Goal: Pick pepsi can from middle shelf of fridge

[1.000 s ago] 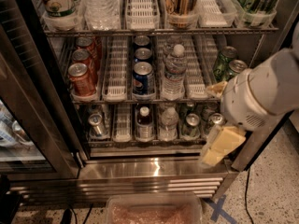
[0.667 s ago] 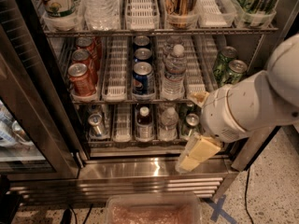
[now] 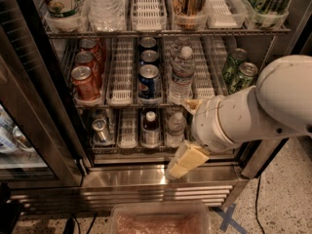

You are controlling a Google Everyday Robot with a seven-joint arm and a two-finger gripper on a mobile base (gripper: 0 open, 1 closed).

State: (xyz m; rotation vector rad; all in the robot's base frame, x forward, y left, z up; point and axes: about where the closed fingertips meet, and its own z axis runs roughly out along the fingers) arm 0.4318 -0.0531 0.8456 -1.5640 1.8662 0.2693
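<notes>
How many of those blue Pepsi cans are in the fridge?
3, lined up in one lane of the middle shelf: the front pepsi can, one behind it, one at the back; more may hide behind. The pincer hangs lower, before the steel base.

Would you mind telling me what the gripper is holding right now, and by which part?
Nothing: the gripper hangs empty before the steel base of the fridge, while the pepsi can stands untouched on the middle shelf.
</notes>
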